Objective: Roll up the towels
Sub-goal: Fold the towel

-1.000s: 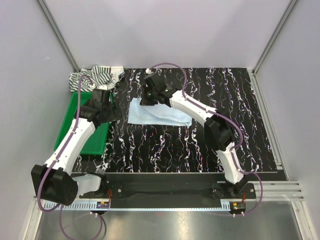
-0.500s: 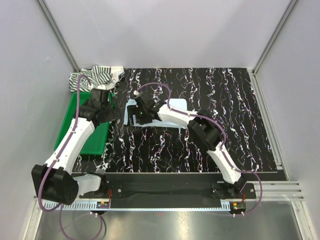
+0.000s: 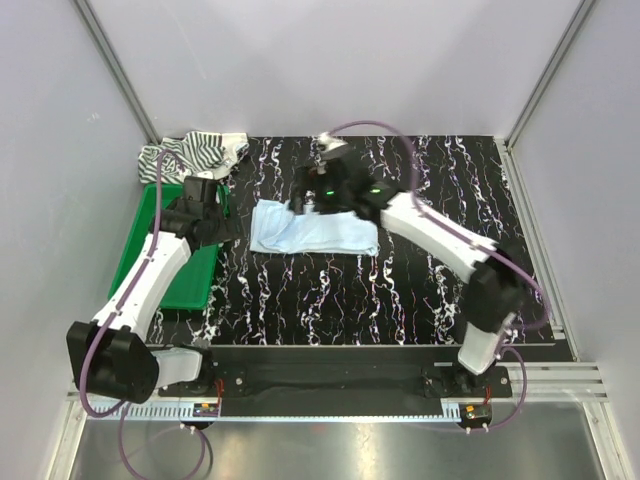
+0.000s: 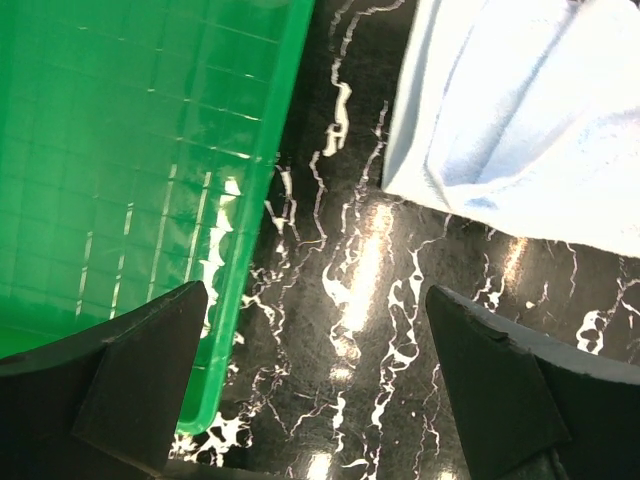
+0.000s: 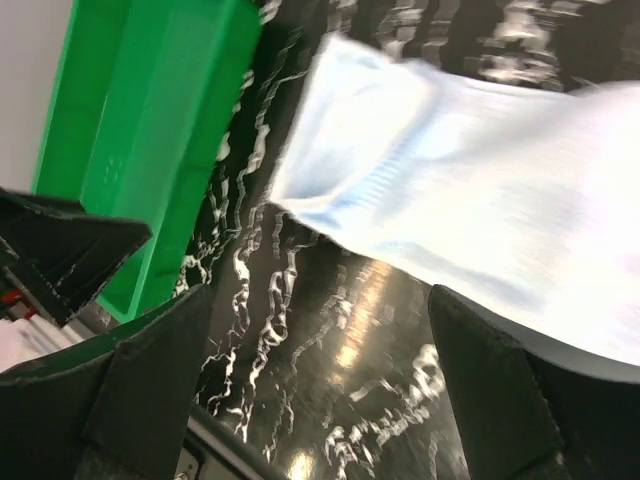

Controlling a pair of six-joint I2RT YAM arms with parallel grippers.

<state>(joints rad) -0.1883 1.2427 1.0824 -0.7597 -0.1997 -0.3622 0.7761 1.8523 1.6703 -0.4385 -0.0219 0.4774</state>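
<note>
The light blue towel [image 3: 318, 230] lies folded flat on the black marbled table; it also shows in the wrist views [image 4: 520, 110] [image 5: 480, 170]. The striped towel [image 3: 196, 152] is bunched in the back left corner. My right gripper [image 3: 303, 200] [image 5: 320, 310] hovers open over the blue towel's far left edge, with nothing between its fingers. Also open and empty, my left gripper [image 3: 230, 224] [image 4: 312, 330] hangs over the gap between the green tray and the blue towel's left end.
The green tray [image 3: 165, 250] [image 4: 120, 150] [image 5: 150, 130] stands along the table's left side, right under my left arm. Grey walls close in the left, back and right. Bare marbled table [image 3: 450, 220] stretches to the right and in front of the blue towel.
My right gripper swung down to the blue towel's left end, opened there, then pulled back up to the towel's far edge. The left arm has hardly moved.
</note>
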